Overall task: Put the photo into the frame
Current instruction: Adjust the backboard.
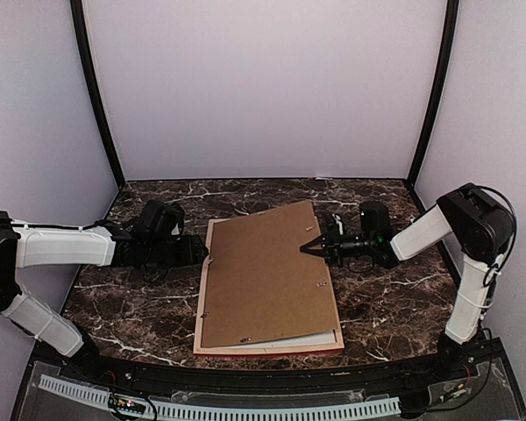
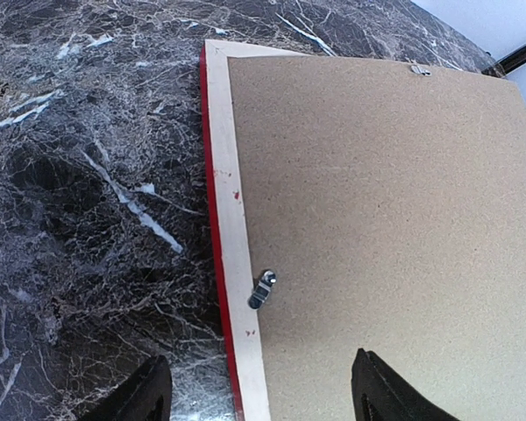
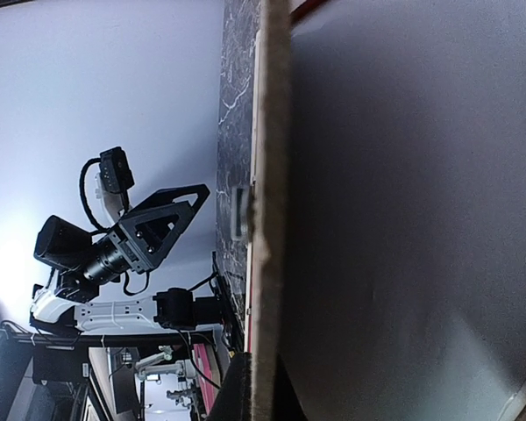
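Observation:
The frame lies face down on the table, pale wood back up, with its red edge showing. The brown backing board rests on it, skewed, its right edge raised. My right gripper is shut on that right edge; in the right wrist view its fingers pinch the board's edge. My left gripper is open and empty, its fingers straddling the frame's left rail and the board. The photo's picture side is hidden. A white sheet peeks out under the board's near edge.
A metal turn clip sits on the frame's left rail, and another at its far edge. The dark marble table is enclosed by white walls with black corner posts. A white wall stands beyond the table.

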